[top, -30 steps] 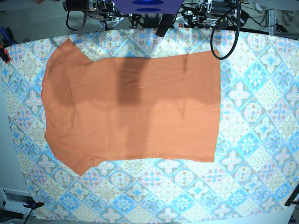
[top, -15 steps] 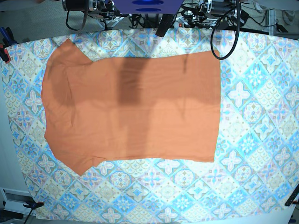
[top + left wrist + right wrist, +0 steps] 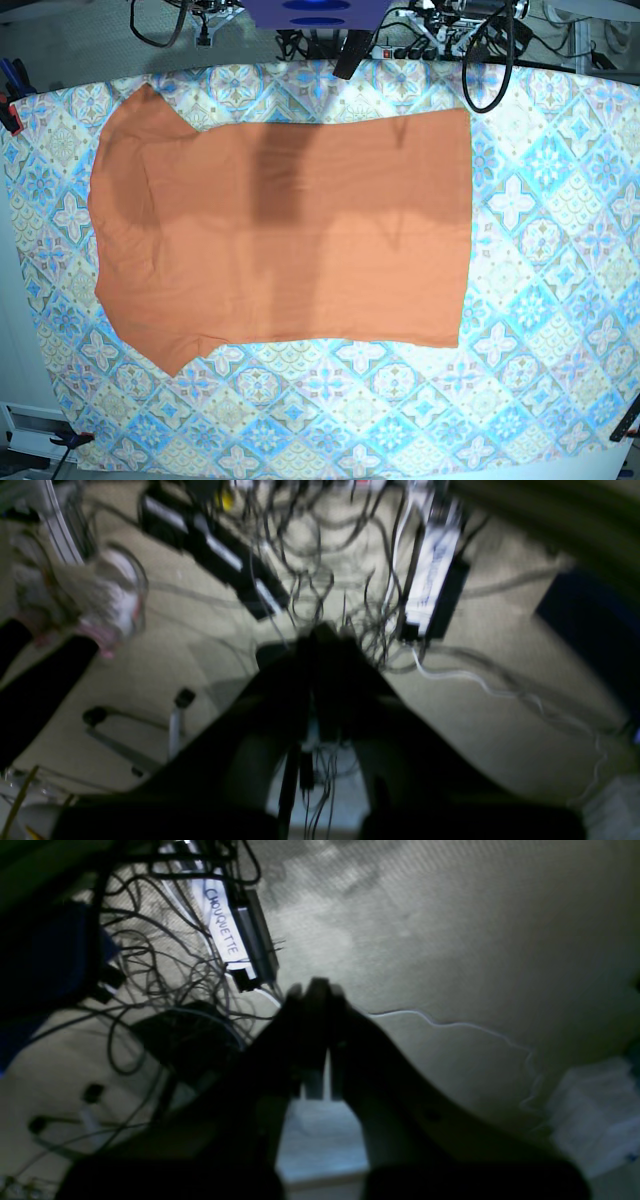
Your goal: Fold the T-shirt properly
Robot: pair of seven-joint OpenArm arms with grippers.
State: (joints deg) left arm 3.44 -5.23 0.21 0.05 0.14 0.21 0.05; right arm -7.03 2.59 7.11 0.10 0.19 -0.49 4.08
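The burnt-orange T-shirt (image 3: 290, 230) lies spread flat on the tablecloth in the base view, with its sleeves at the left and its straight hem at the right. Both grippers show in part at the top edge of the base view. In the left wrist view my left gripper (image 3: 322, 632) is a dark blurred shape with its fingers pressed together and nothing between them. It hangs over a floor full of cables. My right gripper (image 3: 315, 986) is likewise shut and empty in the right wrist view, also above the floor. Neither wrist view shows the shirt.
The blue-and-beige patterned tablecloth (image 3: 540, 300) covers the table around the shirt. A black cable loop (image 3: 488, 70) hangs over its far edge. Clamps (image 3: 10, 110) hold the cloth at its corners. A white labelled power strip (image 3: 225, 935) and tangled wires lie on the floor.
The arm parts and cables along the top edge of the base view have shifted slightly upward. The T-shirt has not moved.
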